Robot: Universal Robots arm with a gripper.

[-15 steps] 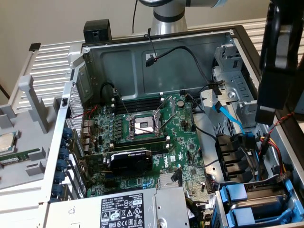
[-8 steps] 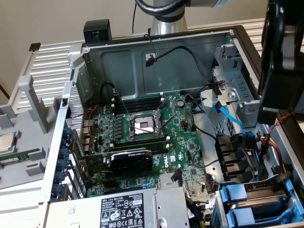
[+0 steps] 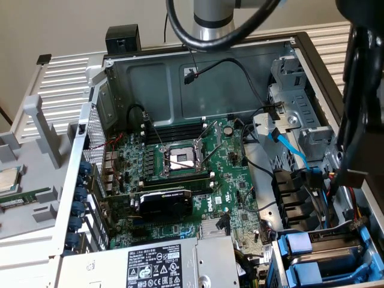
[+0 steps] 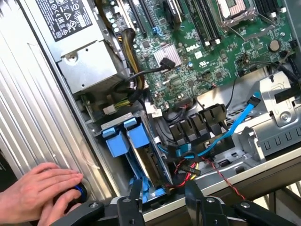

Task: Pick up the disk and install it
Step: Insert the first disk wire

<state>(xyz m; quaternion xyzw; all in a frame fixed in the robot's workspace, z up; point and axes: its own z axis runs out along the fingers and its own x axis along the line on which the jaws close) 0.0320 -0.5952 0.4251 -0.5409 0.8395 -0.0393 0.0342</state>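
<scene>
The disk (image 4: pixel 151 162) stands on edge in the drive bay at the corner of the open computer case, its dark metal body set between blue carrier tabs (image 4: pixel 127 137). In the exterior view the disk (image 3: pixel 336 252) shows its pale label between blue carrier frames (image 3: pixel 298 243) at the exterior view's lower right. My gripper (image 4: pixel 162 189) hovers just over the bay's outer end, open, with nothing between its black fingers (image 4: pixel 136 195). The arm's dark wrist end (image 3: pixel 360 90) hangs above that bay.
A person's hand (image 4: pixel 42 190) rests on the ridged metal table over a blue-ringed button (image 4: pixel 79 192). The grey power-supply box (image 3: pixel 162 264) borders the bay. The green motherboard (image 3: pixel 180 162), a blue cable (image 4: pixel 235 123) and red-black wires (image 4: pixel 188 169) lie close. A loose processor chip (image 3: pixel 7 179) sits outside.
</scene>
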